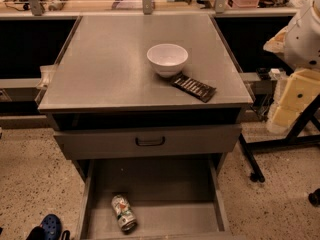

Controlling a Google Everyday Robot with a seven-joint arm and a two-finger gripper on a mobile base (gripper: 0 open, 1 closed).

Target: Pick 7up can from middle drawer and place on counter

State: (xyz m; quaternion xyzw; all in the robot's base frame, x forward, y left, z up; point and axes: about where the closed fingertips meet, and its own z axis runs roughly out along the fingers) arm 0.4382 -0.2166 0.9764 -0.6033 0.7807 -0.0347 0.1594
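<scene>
The 7up can (124, 213) lay on its side at the near left of the open middle drawer (170, 194), below the counter (105, 69). The gripper was in shot, its jaws open. A descent from above, closing across the can's sides, looked soundest.

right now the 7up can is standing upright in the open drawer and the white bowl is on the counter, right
Not upright: the camera view shows the 7up can lying on its side in the open middle drawer. The white bowl is on the counter. The gripper is in view.
</scene>
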